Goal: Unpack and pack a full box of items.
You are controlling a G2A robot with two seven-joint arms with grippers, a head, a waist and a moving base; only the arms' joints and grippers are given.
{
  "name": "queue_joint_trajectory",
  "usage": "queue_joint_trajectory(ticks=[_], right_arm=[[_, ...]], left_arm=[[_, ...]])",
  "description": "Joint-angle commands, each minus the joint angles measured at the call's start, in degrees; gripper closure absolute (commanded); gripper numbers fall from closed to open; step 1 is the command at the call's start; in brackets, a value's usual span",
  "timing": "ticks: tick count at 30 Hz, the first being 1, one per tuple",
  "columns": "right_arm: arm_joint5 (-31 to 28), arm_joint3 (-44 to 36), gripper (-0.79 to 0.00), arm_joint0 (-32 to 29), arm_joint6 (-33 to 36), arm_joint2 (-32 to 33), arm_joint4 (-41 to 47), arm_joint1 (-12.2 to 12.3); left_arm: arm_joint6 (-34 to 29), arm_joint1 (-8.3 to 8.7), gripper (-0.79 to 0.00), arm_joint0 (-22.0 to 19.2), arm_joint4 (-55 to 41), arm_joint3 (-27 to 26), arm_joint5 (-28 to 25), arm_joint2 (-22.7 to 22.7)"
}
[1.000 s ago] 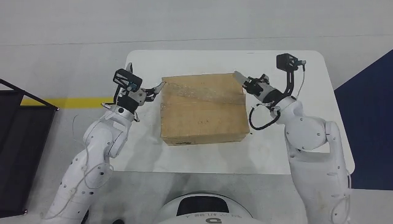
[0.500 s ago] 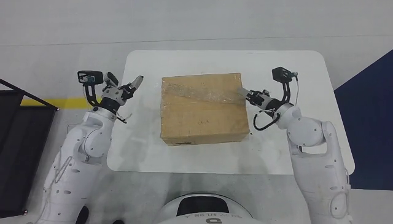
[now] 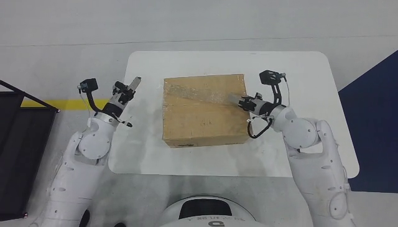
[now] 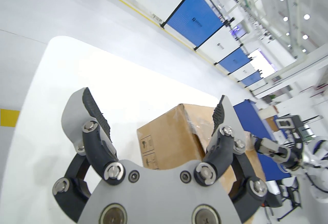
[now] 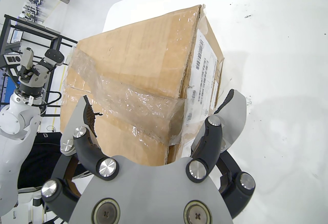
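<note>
On the white table (image 3: 298,71), about midway across, sits the cardboard box (image 3: 205,110), closed and flat on its base. The main risk is that it skids or tips toward the robot's right if its flap is pulled from that side, since nothing braces its far face. What it holds cannot be told, because the top flaps are down and sealed. The left gripper (image 4: 153,96) hangs out by the table's left edge, well apart from the box, with its jaws spread wide and nothing between them. The right gripper (image 5: 159,96) is at the box's right upper edge, jaws also wide and empty, one finger over the top face and the other beside the side wall. Whether either pad touches the cardboard is hard to judge from these angles. A band of clear tape (image 5: 128,99) runs wrinkled along the top seam and folds over that edge. A pinch there could slip off the glossy film, or tear the frayed cardboard instead of lifting the flap. The shipping label (image 5: 205,73) on the side wall could get scuffed by the outer finger.
</note>
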Motion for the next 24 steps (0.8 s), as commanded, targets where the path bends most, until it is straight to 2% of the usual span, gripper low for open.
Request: queue_joint_trajectory(ticks=[1,4,8,12,13,14,15,16,17,18,20,24], right_arm=[[0.3,-0.3,-0.754,-0.2,-0.1,-0.2,-0.3,0.1],[0.6,-0.7,-0.72,-0.8,-0.7,-0.4,-0.5,0.2],[1.1,-1.5,-0.723,-1.9,-1.3,-0.7,-0.7,0.4],[1.4,-2.3,-0.708,-3.1,-2.3,-0.5,-0.6,0.5],[1.5,-2.5,-0.711,-3.5,-2.6,-0.4,-0.5,0.6],[1.5,-2.7,-0.708,-3.8,-2.9,-0.4,-0.4,0.6],[1.5,-2.8,-0.708,-4.1,-3.1,-0.4,-0.4,0.7],[1.6,-2.8,-0.708,-4.3,-3.2,-0.3,-0.2,0.7],[1.5,-2.8,-0.714,-4.4,-3.4,-0.3,-0.1,0.7],[1.5,-2.9,-0.72,-4.5,-3.5,-0.3,-0.1,0.8],[1.6,-2.9,-0.727,-4.6,-3.8,-0.3,0.1,0.9],[1.5,-2.3,-0.754,-4.8,-4.8,-0.1,1.1,1.0]], left_arm=[[-1.7,-0.18,-0.785,-1.1,-1.3,0.9,-0.3,1.4],[-3.8,-0.6,-0.785,-2.8,-4.6,2.7,-0.5,3.5],[-7.1,-1.17,-0.785,-5.8,-9.2,6.1,-0.7,6.1],[-7.5,-1.5,-0.77,-7.6,-8.2,7.4,-1.5,8.0],[-7.3,-1.57,-0.646,-7.8,-8.1,7.5,-1.9,8.3],[-7.3,-1.61,-0.486,-7.9,-7.9,7.5,-2.4,8.5],[-7.3,-1.63,-0.486,-8.0,-7.7,7.6,-2.8,8.6],[-7.3,-1.64,-0.339,-8.0,-7.4,7.6,-3.1,8.7],[-7.3,-1.65,-0.277,-8.0,-7.3,7.6,-3.2,8.7],[-7.3,-1.66,-0.16,-8.0,-7.2,7.6,-3.4,8.7],[-7.2,-1.64,0.0,-7.9,-7.1,7.3,-3.9,8.5],[-6.1,-1.46,0.0,-6.8,-6.3,5.1,-4.6,7.1]])
